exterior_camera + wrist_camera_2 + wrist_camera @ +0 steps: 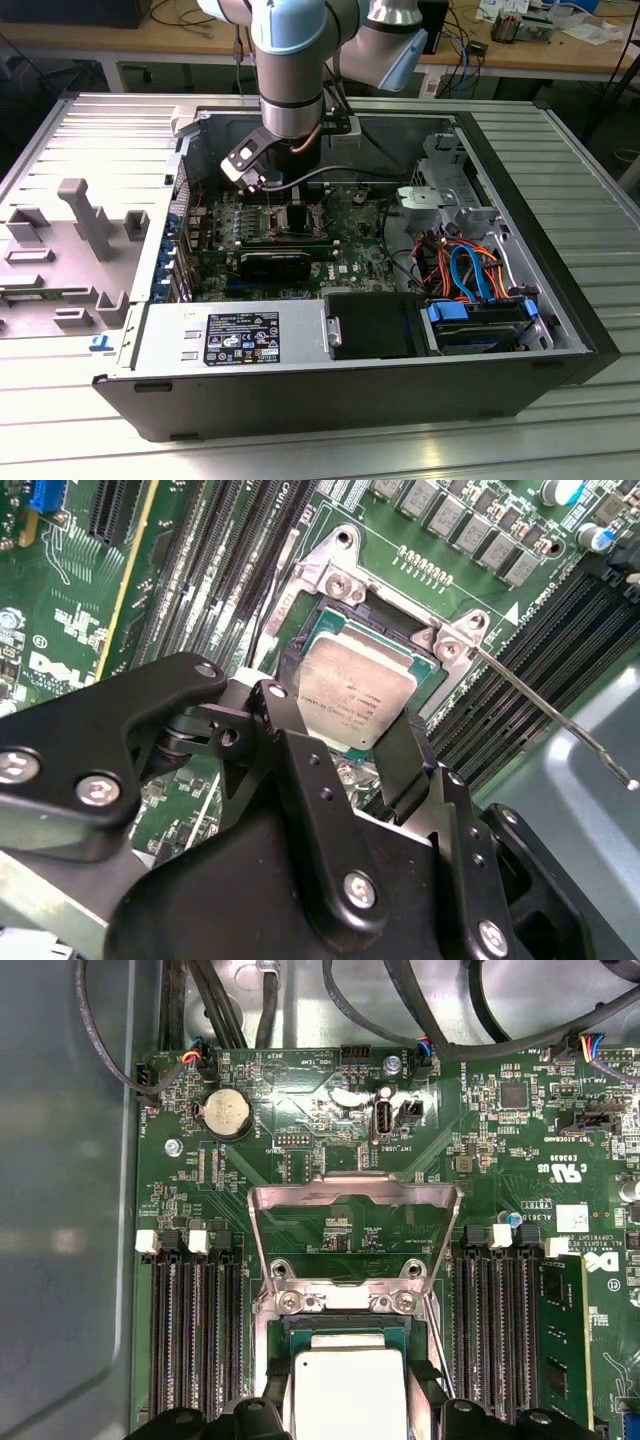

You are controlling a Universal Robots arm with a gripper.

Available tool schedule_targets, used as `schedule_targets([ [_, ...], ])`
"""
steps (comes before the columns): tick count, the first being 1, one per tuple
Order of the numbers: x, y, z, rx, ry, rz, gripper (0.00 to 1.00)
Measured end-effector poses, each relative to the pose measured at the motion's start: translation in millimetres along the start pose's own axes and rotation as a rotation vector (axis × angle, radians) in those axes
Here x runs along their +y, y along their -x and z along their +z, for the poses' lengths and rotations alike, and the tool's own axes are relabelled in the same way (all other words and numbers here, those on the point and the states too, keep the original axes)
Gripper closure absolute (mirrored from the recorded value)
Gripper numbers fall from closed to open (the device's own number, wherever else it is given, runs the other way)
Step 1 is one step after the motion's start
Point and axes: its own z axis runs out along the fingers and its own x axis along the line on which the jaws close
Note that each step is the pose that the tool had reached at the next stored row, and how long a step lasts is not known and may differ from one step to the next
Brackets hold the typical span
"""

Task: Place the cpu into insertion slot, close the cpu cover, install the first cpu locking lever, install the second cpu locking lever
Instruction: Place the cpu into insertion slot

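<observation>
The cpu (355, 685), a small square chip with a silvery top, sits level over the insertion slot (335, 580) between my black fingers (290, 740). My gripper (340, 715) is shut on the cpu (350, 1390), one finger on each of two opposite edges. I cannot tell whether the chip rests fully in the slot (345, 1300). The cpu cover (300, 1195) stands swung open behind the slot, its window showing green board. A thin wire locking lever (550, 715) sticks out free beside the slot. In the exterior view my gripper (268, 185) hangs low over the motherboard inside the open case.
Long black memory slots (190, 1330) flank the socket on both sides. A black graphics card (275, 262) lies across the board near the gripper. Drive cage (445, 190), coloured cables (470, 270) and the case walls (300, 400) ring the board. A grey fixture (85, 215) stands outside the case.
</observation>
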Motion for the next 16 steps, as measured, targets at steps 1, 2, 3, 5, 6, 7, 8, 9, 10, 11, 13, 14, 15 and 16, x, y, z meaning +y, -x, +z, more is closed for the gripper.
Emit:
schedule_targets([
  [1, 0.0, 0.0, 0.4, -0.0005, -0.0001, 0.006, 0.46],
  [2, 0.1, 0.0, 0.6, -0.0005, 0.0001, 0.009, 0.46],
  [3, 0.3, 0.0, 0.7, -0.0007, 0.0001, 0.013, 0.46],
  [5, 0.4, 0.0, 1.0, -0.0010, 0.0001, 0.019, 0.46],
  [6, 0.5, 0.0, 1.0, -0.0011, 0.0001, 0.021, 0.46],
  [7, 0.6, 0.0, 1.2, -0.0013, 0.0001, 0.025, 0.46],
  [8, 0.8, 0.0, 1.4, -0.0014, 0.0001, 0.029, 0.46],
  [9, 0.9, 0.0, 1.6, -0.0015, 0.0002, 0.030, 0.46],
  [10, 1.0, 0.0, 1.8, -0.0015, 0.0002, 0.031, 0.46],
  [11, 0.9, 0.0, 1.8, -0.0017, 0.0001, 0.031, 0.46],
  [13, 0.9, 0.0, 1.9, -0.0016, 0.0001, 0.031, 0.46],
  [14, 1.0, 0.0, 1.9, -0.0016, 0.0001, 0.031, 0.46],
  [15, 1.0, -0.1, 2.0, -0.0015, 0.0001, 0.030, 0.46],
  [16, 1.0, -0.1, 2.0, 0.0014, 0.0002, 0.030, 0.46],
])
